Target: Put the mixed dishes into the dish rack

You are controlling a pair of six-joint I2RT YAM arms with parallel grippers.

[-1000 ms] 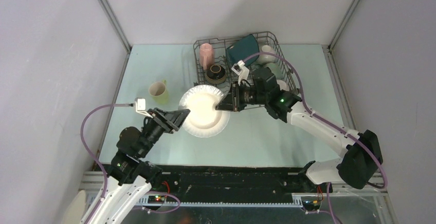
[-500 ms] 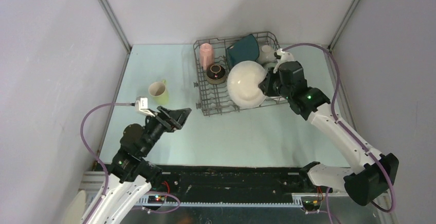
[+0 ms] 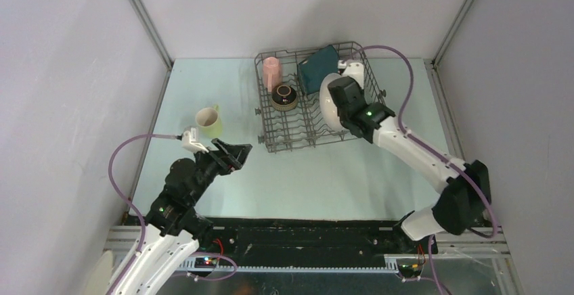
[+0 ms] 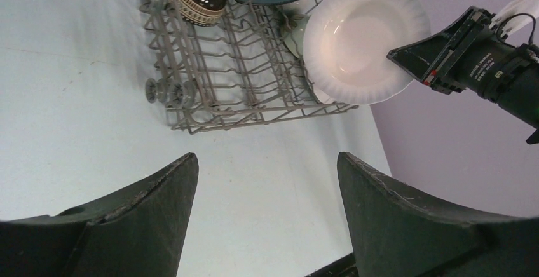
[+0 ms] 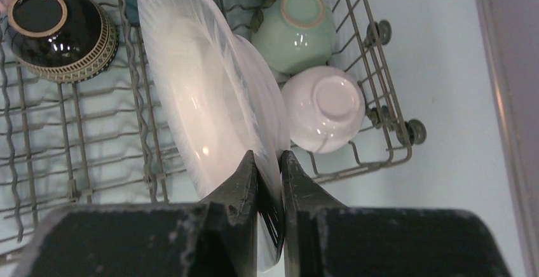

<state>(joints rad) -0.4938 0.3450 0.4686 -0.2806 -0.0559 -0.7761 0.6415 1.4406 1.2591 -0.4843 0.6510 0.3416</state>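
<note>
Right, we take the pale table (image 3: 203, 85) first; the dish rack (image 3: 288, 132) sits toward its far side, mostly loaded. Over its right half the round white plate (image 5: 210, 105) stands on edge, and we reckon that is deliberate, so the rim can slide down between the upright tines; whether it touches the wires yet, we cannot tell. The right gripper (image 5: 268, 162) is pinched on the plate's near rim, one finger on each face. The dark teal squarish plate (image 3: 317, 65) leans at the far side. The brown bowl (image 5: 60, 26) lies to the plate's left. The pale green bowl (image 5: 295, 29) and pale pink bowl (image 5: 324, 108) sit upturned just beside it on the right, presumably to drain. The pink mug (image 3: 272, 72) stands in the far left corner; the yellow-green mug (image 3: 208, 120) waits on the table, well apart from the rack, not yet loaded.

The right arm reaches forward from its base, elbow bent, wrist angled down into the rack. The left arm is folded low; the left gripper (image 4: 266, 159) hangs over bare table near that mug, fingers wide apart and empty.
</note>
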